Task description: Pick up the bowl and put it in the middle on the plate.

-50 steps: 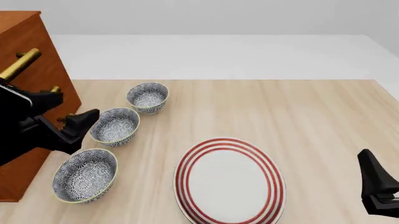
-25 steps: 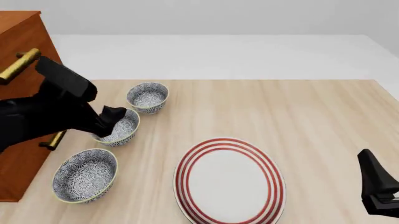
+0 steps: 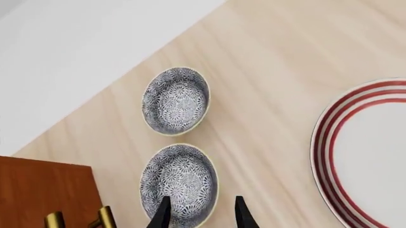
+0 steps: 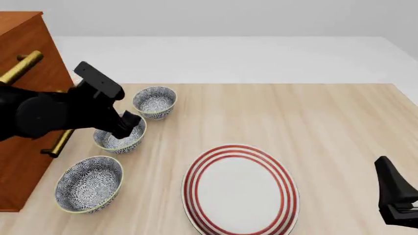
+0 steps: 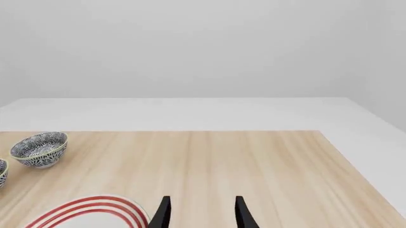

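Three look-alike blue-grey floral bowls stand in a diagonal row at the left: a far bowl [image 4: 154, 102] [image 3: 176, 100] [image 5: 39, 148], a middle bowl [image 4: 117, 139] [image 3: 179, 178] and a near bowl [image 4: 88, 183]. My left gripper [image 4: 132, 124] [image 3: 201, 216] is open just above the middle bowl, its fingers straddling the rim on the plate's side. The white plate [image 4: 240, 161] [image 3: 323, 147] [image 5: 95, 209] with red rings lies bare at the front centre. My right gripper [image 4: 395, 196] [image 5: 201, 213] is open and holds nothing, low at the front right beside the plate.
A brown wooden cabinet [image 4: 26, 58] [image 3: 44, 190] with brass handles [image 4: 19, 68] stands along the table's left edge, close behind the left arm. The light wood table [image 4: 313, 127] extends to the right of the bowls.
The left arm swung away from the cabinet, toward the far side and to the right, and its gripper now sits over the middle bowl. The right arm, bowls and plate have not moved.
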Action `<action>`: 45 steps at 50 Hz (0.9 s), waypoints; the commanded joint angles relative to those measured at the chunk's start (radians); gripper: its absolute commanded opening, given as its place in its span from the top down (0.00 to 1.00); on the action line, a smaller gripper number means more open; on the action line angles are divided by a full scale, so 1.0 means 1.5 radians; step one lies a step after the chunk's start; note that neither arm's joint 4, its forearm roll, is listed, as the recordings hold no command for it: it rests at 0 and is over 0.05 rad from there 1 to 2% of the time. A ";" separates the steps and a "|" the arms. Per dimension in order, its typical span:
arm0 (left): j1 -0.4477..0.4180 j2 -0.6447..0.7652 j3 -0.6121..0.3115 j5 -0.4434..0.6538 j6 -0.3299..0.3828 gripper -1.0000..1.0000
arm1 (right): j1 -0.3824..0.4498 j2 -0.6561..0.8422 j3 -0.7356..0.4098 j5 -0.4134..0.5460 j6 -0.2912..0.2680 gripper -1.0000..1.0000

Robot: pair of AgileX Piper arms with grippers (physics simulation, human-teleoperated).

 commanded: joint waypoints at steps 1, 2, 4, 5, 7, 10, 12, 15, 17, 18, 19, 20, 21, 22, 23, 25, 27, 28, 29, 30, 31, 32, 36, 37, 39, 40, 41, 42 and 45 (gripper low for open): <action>0.024 0.055 -0.025 -0.002 0.019 0.00 | 0.000 0.004 0.000 -0.004 0.003 0.00; 0.026 0.059 -0.024 -0.005 0.026 0.00 | 0.000 0.006 0.002 -0.007 0.002 0.00; 0.035 0.067 -0.031 -0.007 0.036 0.00 | 0.000 0.003 0.002 -0.006 -0.003 0.00; 0.034 0.069 -0.036 -0.004 0.036 0.00 | 0.000 0.004 0.002 -0.006 -0.002 0.00; 0.036 0.074 -0.047 0.003 0.036 0.00 | 0.000 0.006 0.001 -0.006 0.003 0.00; 0.035 0.075 -0.041 -0.004 0.058 0.00 | 0.000 0.002 0.001 -0.004 -0.002 0.00; 0.033 0.071 -0.035 -0.008 0.068 0.00 | 0.000 0.001 -0.001 0.001 0.003 0.00; 0.025 0.080 -0.034 -0.010 0.062 0.00 | 0.000 0.001 0.001 -0.003 -0.002 0.00; 0.024 0.090 -0.035 -0.015 0.061 0.00 | 0.000 0.007 0.002 -0.007 0.003 0.00; 0.022 0.094 -0.034 -0.017 0.060 0.00 | 0.000 0.004 0.001 -0.005 0.002 0.00; 0.020 0.099 -0.035 -0.018 0.058 0.00 | 0.000 0.002 0.001 -0.003 0.001 0.00; 0.018 0.102 -0.035 -0.018 0.056 0.00 | 0.000 0.001 0.001 -0.002 -0.001 0.00; 0.016 0.106 -0.035 -0.020 0.056 0.00 | 0.000 0.001 0.001 -0.002 -0.001 0.00; 0.015 0.112 -0.034 -0.023 0.060 0.00 | 0.000 0.008 0.002 -0.010 0.002 0.00; 0.015 0.118 -0.034 -0.027 0.062 0.00 | 0.000 0.005 0.001 -0.005 0.002 0.00; 0.012 0.123 -0.039 -0.024 0.058 0.00 | 0.000 0.005 0.001 -0.007 -0.002 0.00; 0.011 0.127 -0.041 -0.025 0.058 0.00 | 0.000 0.007 0.001 -0.008 0.001 0.00; 0.011 0.130 -0.040 -0.027 0.059 0.00 | 0.000 0.009 0.002 -0.009 0.002 0.00; 0.011 0.134 -0.040 -0.030 0.058 0.00 | 0.000 0.007 0.002 -0.008 0.000 0.00; 0.011 0.135 -0.038 -0.032 0.059 0.00 | 0.000 0.008 0.003 -0.011 -0.001 0.00; 0.010 0.138 -0.036 -0.035 0.059 0.00 | 0.000 0.007 0.002 -0.009 -0.001 0.00; 0.008 0.141 -0.035 -0.035 0.056 0.00 | 0.000 0.009 0.002 -0.010 0.001 0.00; 0.005 0.152 -0.030 -0.044 0.051 0.00 | 0.000 0.005 0.001 -0.006 -0.001 0.00; 0.006 0.158 -0.030 -0.047 0.049 0.00 | 0.000 0.007 0.002 -0.008 0.002 0.00; 0.002 0.168 -0.034 -0.046 0.039 0.00 | 0.000 0.007 0.002 -0.009 0.000 0.00; -0.001 0.172 -0.040 -0.039 0.027 0.00 | 0.000 0.007 0.002 -0.010 -0.001 0.00; -0.004 0.183 -0.053 -0.032 0.003 0.00 | 0.000 0.007 0.002 -0.009 0.000 0.00; -0.003 0.189 -0.053 -0.037 0.013 0.00 | 0.000 0.011 0.002 -0.013 0.002 0.00; 0.001 0.194 -0.052 -0.042 0.022 0.00 | 0.000 0.011 0.003 -0.014 -0.001 0.00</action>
